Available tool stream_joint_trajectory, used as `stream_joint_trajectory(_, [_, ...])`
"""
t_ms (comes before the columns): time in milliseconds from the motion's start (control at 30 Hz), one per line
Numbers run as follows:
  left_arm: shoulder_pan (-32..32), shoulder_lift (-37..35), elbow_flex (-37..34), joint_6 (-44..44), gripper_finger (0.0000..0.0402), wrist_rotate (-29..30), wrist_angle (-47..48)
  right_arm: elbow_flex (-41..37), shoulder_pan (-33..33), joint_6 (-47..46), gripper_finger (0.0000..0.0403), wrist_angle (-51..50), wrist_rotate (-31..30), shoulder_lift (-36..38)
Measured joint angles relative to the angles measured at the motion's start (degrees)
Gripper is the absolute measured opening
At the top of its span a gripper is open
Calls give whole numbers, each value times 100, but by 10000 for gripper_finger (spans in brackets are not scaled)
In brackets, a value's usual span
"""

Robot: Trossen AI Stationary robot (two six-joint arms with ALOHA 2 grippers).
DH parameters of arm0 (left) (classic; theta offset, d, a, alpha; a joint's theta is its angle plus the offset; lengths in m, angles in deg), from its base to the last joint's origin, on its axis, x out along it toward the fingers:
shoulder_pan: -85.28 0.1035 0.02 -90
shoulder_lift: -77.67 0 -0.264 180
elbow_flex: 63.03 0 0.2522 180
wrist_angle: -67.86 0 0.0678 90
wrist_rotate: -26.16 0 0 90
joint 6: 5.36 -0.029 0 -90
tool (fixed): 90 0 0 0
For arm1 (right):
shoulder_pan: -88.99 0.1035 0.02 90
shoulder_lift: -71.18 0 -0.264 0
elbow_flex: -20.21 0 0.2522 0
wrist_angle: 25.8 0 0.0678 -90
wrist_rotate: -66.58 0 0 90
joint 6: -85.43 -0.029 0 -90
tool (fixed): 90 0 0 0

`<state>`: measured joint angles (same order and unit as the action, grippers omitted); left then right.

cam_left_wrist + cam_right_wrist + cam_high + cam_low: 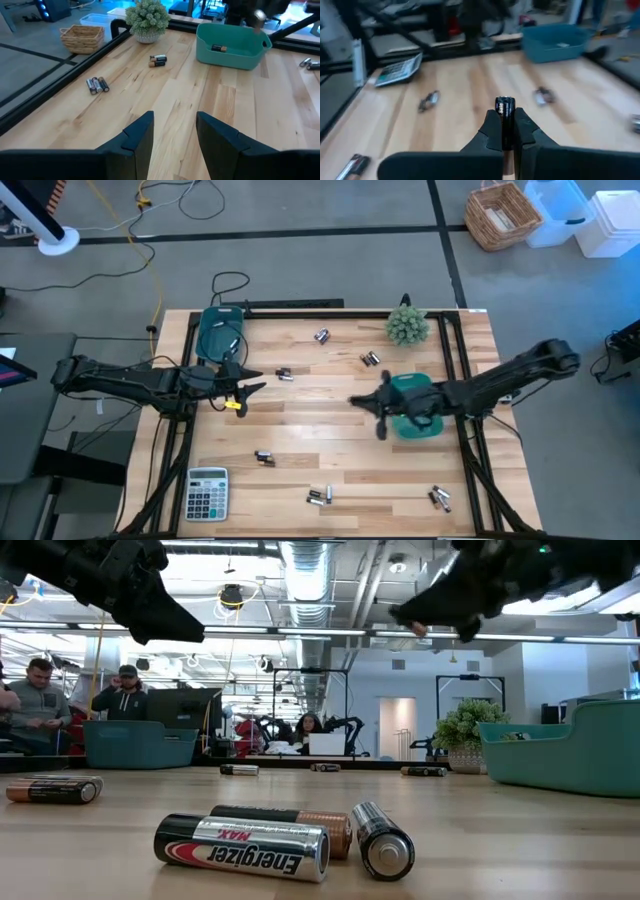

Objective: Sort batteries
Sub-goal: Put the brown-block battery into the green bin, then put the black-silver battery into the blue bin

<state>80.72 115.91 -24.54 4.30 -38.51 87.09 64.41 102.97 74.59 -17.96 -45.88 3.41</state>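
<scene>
Pale wooden planks make up the worktop (330,430), with an open office beyond it where a few people sit.

**What could go wrong**
- The right gripper (505,122) hangs above the worktop, just beside the right teal bin (418,412). Its fingers are clamped on the lower end of one upright battery (504,111).
- With so little of the battery pinched, it could tip or slip out during a quick swing.
- Released this close to the rim, it could strike the edge and roll away among the loose ones.
- The sizes look much alike from above, so it may land in the wrong bin.
- The left gripper (174,125) hovers near the left teal bin (220,330), fingers apart and holding nothing.
- The two arms face each other across the middle and could meet if both reach inward.

**Count, nearest edge first**
- One grey calculator (207,492) sits at the near left corner.
- Three batteries lie touching at the near middle (260,845).
- A small bunch sits at the near right (440,498), and its number cannot be told.
- What looks like a pair lies left of centre (264,457).
- Farther back is a small group near the left gripper (285,374).
- Three lie by the plant (157,60), and three lie side by side at the far edge (97,84).
- That makes six loose groups, plus the one held.
- At least one battery is already inside the right bin (218,48).
- There are two bins in all, and one potted plant (407,326) at the far right.
</scene>
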Motion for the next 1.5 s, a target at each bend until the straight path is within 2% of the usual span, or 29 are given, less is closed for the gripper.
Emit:
stream_joint_trajectory(167, [0, 0, 0, 52, 141, 1, 38, -385, 123, -108, 6, -1323, -603, 1220])
stream_joint_trajectory(400, [0, 82, 0, 213, 141, -3, 163, -396, 379, -1342, 6, -4071, -1694, 2362])
stream_joint_trajectory(600, [6, 498, 0, 213, 141, -3, 74, -398, 555, -2486, 9, -5445, -1688, 2545])
stream_joint_trajectory(733, [7, 871, 0, 60, 141, -3, -137, -398, 648, -3047, 39, -6114, -1674, 2540])
stream_joint_trajectory(900, [9, 1193, 0, -73, 141, -6, -513, -400, 678, -3498, 106, -6449, -1670, 2538])
stream_joint_trajectory(1133, [11, 1372, 0, 246, 141, -159, -252, -400, 749, -3570, 185, -6467, -1630, 2538])
stream_joint_trajectory(1267, [-4, 1443, 0, 476, 141, -529, 25, -405, 863, -3457, 202, -6284, -1632, 2538])
stream_joint_trajectory(1500, [-477, 1438, -4, 580, 141, -992, 688, -405, 1058, -2900, 196, -5525, -1632, 2538])
